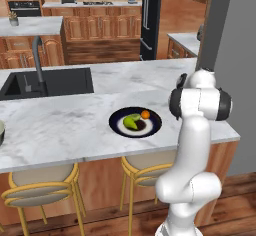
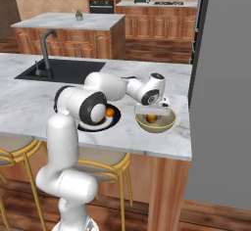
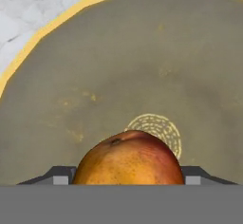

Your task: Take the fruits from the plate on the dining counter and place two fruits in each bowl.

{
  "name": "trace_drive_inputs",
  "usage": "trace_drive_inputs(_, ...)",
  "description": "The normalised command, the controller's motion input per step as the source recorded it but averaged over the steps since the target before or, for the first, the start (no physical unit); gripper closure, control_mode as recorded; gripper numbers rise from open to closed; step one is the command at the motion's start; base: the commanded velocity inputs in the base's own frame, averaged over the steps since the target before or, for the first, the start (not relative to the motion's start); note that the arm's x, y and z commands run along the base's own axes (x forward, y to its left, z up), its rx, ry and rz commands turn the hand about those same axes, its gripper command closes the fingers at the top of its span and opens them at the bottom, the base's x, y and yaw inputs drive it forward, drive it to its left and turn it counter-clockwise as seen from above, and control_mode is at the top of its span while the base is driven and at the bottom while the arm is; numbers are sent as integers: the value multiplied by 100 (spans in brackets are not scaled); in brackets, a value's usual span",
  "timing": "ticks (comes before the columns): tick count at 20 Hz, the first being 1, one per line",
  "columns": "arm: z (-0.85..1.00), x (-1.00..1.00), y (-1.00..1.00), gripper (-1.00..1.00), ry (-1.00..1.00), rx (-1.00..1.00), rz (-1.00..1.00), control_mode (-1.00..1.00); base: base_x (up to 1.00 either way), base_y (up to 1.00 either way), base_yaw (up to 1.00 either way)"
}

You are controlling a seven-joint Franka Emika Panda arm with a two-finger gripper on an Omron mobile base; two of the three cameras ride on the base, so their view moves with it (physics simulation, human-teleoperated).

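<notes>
Item: plate [image 1: 154,128], dark and glossy with a pale centre, sitting on the dining counter [image 1: 60,125] to the right of the black sink [image 1: 50,82]. We are counting on it a yellow-green oblong fruit [image 1: 131,122], a small round orange [image 1: 145,114] just behind that, and a darker fruit beside them that we are unable to make out clearly.

Item: bowl [image 2: 166,123], pale olive, standing on the counter just right of the plate, near the counter's end.

Item: gripper [image 2: 153,111], hanging over that bowl. We are seeing a brownish-orange round fruit [image 3: 129,157] sitting between its two fingers [image 3: 60,175], with the bowl's inside directly beyond it. The jaws are standing partly apart and closed against the fruit's sides.

Item: a second bowl [image 1: 1,132], peeking in at the left edge, well apart from the plate.
</notes>
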Motion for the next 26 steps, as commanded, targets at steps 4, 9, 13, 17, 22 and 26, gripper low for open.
trace_drive_inputs(4, -22, 27, -9, 100, 4, 10, 0, -100, 0, 0, 0)
trace_drive_inputs(9, -19, 17, -2, 100, 0, 3, 0, -100, 0, 0, 0)
trace_drive_inputs(13, -19, 11, 2, -100, 0, -1, 0, -100, 0, 0, 0)
trace_drive_inputs(17, -21, 1, 14, -100, 0, -10, 0, -100, 0, 0, 0)
trace_drive_inputs(22, -9, 0, 3, -100, -1, -8, 0, -100, 0, 0, 0)
trace_drive_inputs(26, 17, -9, 3, -100, -3, -2, 0, -100, 0, 0, 0)
